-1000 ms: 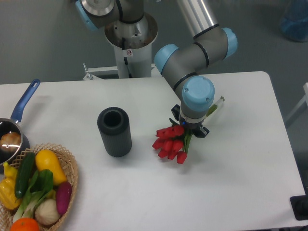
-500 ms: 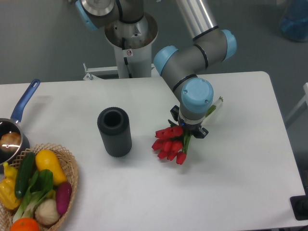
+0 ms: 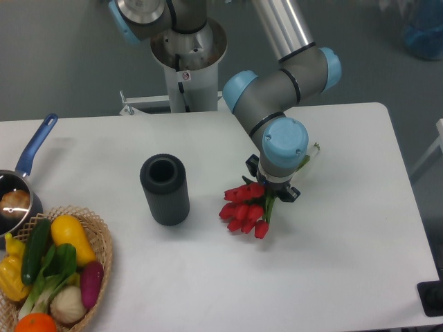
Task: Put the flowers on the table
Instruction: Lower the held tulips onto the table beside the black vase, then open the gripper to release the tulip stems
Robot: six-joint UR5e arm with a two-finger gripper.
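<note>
Flowers (image 3: 245,209) held above white table (image 3: 332,263), grey floor (image 3: 62,62) behind

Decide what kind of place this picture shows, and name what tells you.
Probably a robotics lab set up with kitchen props: a robot arm on a pedestal, a plain white table, and a wicker basket of toy-like vegetables.

Table (image 3: 332,277): bare white surface right of and in front of flowers (image 3: 244,209). Dark cylinder (image 3: 165,189) upright, left of flowers, bare gap between. Wicker basket (image 3: 52,266) and pan (image 3: 19,188) at far left edge, close together. Arm (image 3: 280,104) overhangs flower stems from behind.
</note>
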